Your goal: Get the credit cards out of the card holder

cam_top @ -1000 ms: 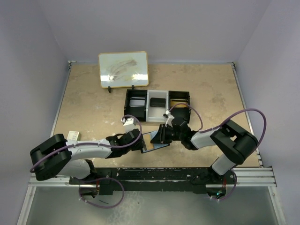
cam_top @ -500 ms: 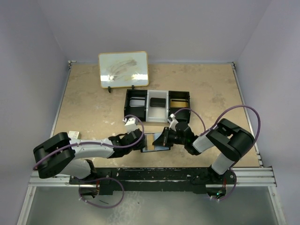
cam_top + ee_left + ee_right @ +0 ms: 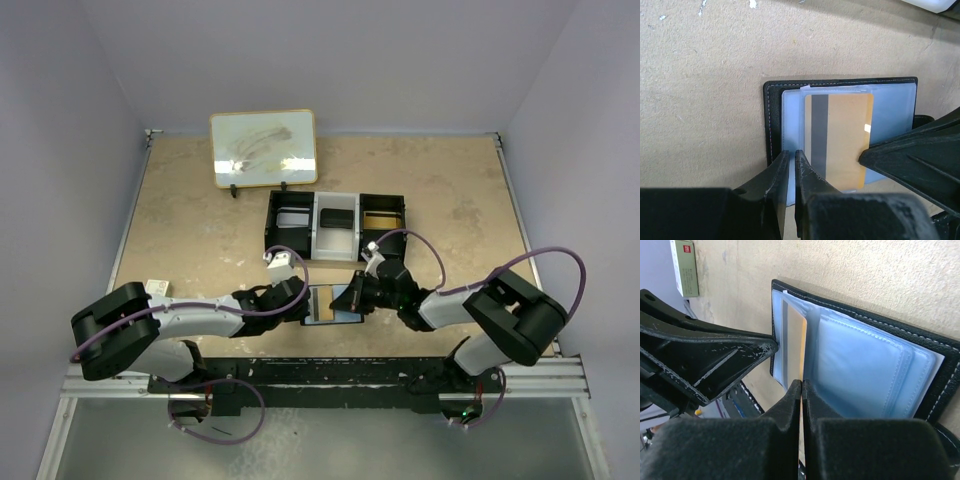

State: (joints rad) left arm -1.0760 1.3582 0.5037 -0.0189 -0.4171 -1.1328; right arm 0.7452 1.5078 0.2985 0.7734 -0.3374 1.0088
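The black card holder (image 3: 338, 316) lies open on the table between both grippers, its blue-grey plastic sleeves (image 3: 865, 370) facing up. A gold credit card (image 3: 842, 135) with a grey stripe sticks partway out of a sleeve. My left gripper (image 3: 792, 152) is shut on the near edge of a clear sleeve at the holder's left side (image 3: 768, 120). My right gripper (image 3: 801, 382) is shut on the edge of the gold card (image 3: 796, 345). In the top view the left gripper (image 3: 303, 305) and the right gripper (image 3: 355, 300) flank the holder. A right finger (image 3: 910, 155) shows in the left wrist view.
A black-and-white three-compartment tray (image 3: 335, 196) stands just behind the holder. A framed whiteboard (image 3: 264, 148) leans at the back. A small white box (image 3: 155, 288) lies at the left by the left arm. The arms' mounting rail (image 3: 400, 372) runs along the near edge.
The right gripper has closed over the last second. The holder, tilted up before, now lies flatter between the grippers.
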